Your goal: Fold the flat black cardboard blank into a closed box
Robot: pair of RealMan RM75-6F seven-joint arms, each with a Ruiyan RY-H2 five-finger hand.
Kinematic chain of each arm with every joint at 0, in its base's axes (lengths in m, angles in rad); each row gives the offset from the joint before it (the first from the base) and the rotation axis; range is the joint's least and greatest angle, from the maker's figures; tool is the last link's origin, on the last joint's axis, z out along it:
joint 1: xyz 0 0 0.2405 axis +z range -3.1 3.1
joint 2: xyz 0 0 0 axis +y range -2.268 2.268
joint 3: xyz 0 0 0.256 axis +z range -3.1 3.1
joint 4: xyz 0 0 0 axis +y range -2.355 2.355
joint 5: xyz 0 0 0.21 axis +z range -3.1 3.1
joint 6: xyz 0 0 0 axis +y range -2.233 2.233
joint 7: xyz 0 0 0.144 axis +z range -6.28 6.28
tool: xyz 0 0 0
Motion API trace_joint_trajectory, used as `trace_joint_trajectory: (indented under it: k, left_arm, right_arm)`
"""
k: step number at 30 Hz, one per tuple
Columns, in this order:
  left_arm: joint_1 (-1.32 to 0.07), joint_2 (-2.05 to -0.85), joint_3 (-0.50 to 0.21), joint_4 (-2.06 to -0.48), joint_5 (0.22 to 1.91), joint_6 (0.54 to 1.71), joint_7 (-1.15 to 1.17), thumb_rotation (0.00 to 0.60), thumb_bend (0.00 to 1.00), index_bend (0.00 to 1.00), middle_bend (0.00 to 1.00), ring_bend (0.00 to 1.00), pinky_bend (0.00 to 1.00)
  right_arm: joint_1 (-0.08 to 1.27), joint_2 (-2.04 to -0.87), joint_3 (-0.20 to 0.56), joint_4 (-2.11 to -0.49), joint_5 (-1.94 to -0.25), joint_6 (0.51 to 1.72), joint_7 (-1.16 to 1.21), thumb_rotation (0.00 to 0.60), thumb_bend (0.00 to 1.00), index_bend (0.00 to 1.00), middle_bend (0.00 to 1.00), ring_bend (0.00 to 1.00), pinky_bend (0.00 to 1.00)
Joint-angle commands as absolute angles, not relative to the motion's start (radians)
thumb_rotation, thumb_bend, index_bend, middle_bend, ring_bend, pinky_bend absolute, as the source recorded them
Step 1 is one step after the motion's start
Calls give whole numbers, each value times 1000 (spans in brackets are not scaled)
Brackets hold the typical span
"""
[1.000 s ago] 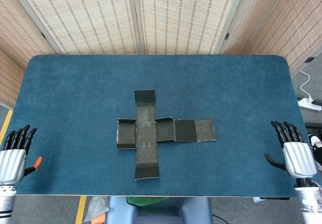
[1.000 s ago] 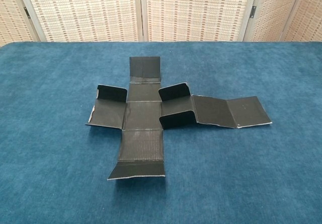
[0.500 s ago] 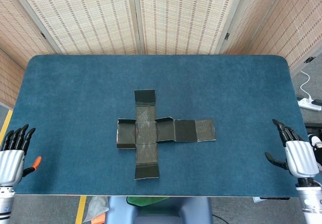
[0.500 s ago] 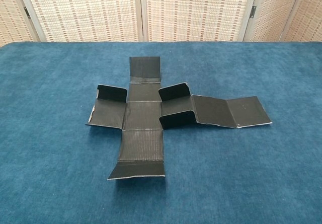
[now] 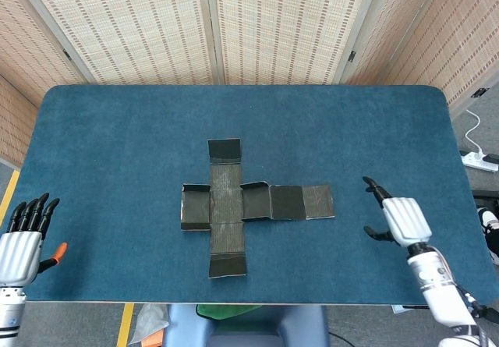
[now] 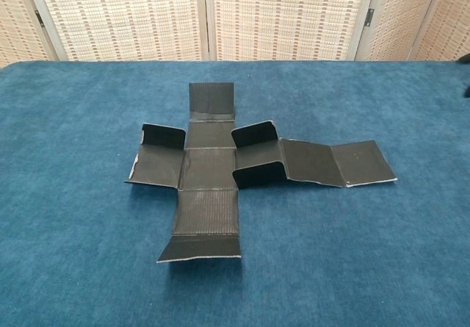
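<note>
A: Where is the flat black cardboard blank (image 5: 245,207) now?

B: Mid-table on the blue felt-covered table (image 5: 117,144), cross-shaped, with its long strip of panels running out toward the robot's right. In the chest view a few small flaps already stand up along their creases, but nothing is folded over. It lies just as it did a second ago.

A: So what has changed?

B: The right robot hand (image 5: 401,221). A second ago it hung just inside the table's right edge; half a second ago it was much the same. Now it is further in over the felt, near the end panel of that long strip but clearly apart from it. Its dark fingers (image 5: 373,186) point toward the cardboard, apart and holding nothing (the thumb juts out to the side).

A: And the other?

B: The left robot hand (image 5: 22,246) has stayed at the near-left edge, well away from the blank, fingers straight and close side by side, holding nothing.

A: What does that mean for the job?

B: I'd judge the folding has not started and the right arm is making its first approach. The long strip looks the likely first target, though that is a guess. The blank is light and loose, so lifting one panel may slide the whole piece unless the left hand comes in to steady it.
</note>
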State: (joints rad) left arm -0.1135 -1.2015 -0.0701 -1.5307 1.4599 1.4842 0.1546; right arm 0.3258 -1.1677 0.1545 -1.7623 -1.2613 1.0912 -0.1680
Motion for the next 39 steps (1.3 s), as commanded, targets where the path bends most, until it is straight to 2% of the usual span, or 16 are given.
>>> trace_joint_trajectory:
  k: [1, 3, 7, 11, 15, 23, 39]
  left_arm:
    - [-116, -1203, -68, -1528, 1457, 1477, 152, 600, 277, 0, 0, 0, 45]
    - [-117, -1205, -67, -1524, 1455, 1471, 150, 600, 277, 0, 0, 0, 45]
    - [-118, -1206, -66, -1522, 1454, 1468, 149, 600, 277, 0, 0, 0, 45]
    - [-120, -1207, -62, -1515, 1447, 1453, 142, 600, 278, 0, 0, 0, 45]
    - [-121, -1209, -59, -1506, 1443, 1443, 127, 600, 277, 0, 0, 0, 44]
    - [-122, -1213, -55, -1493, 1441, 1434, 112, 600, 277, 0, 0, 0, 43]
    - [-129, -1218, -53, -1478, 1430, 1414, 104, 600, 278, 0, 0, 0, 43]
  right_arm:
    - [419, -1247, 187, -1756, -1126, 982, -234, 600, 164, 79, 181, 798, 1000]
    - [456, -1282, 195, -1741, -1052, 939, -259, 600, 162, 79, 168, 798, 1000]
    - [476, -1295, 197, -1735, -1014, 921, -278, 600, 164, 79, 124, 797, 1000]
    - [562, -1355, 200, -1704, -887, 848, -349, 600, 173, 78, 54, 791, 1000]
    - [666, -1404, 205, -1646, -740, 776, -411, 600, 174, 18, 2, 768, 1000]
    - [794, -1472, 187, -1588, -553, 766, -485, 600, 174, 0, 0, 755, 1000]
    - [940, -1582, 163, -1455, -404, 764, -522, 600, 174, 0, 0, 754, 1000]
